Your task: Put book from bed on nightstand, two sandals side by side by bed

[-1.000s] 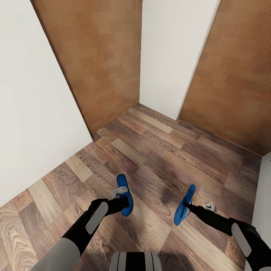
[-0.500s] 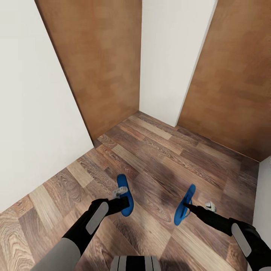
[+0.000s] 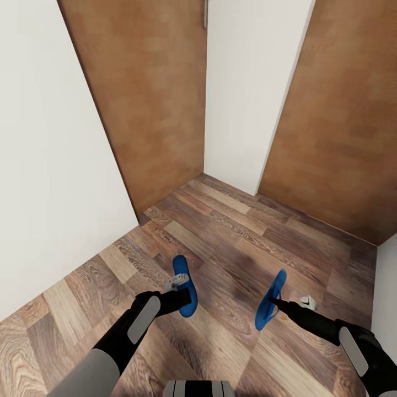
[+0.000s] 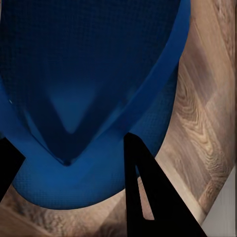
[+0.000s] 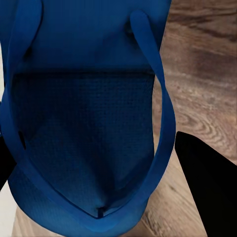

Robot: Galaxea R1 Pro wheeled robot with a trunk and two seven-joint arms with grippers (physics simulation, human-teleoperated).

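Sandals | blue, textured soles, looped straps | wood-plank floor

Head view looks down over the floor; both wrist views sit close above it.

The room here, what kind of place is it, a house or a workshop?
Most likely a home interior, perhaps a corner or hallway. The signs: a wood-plank floor, plain white walls and two brown doors. Each gripper, left and right, holds a blue sandal, a household thing.
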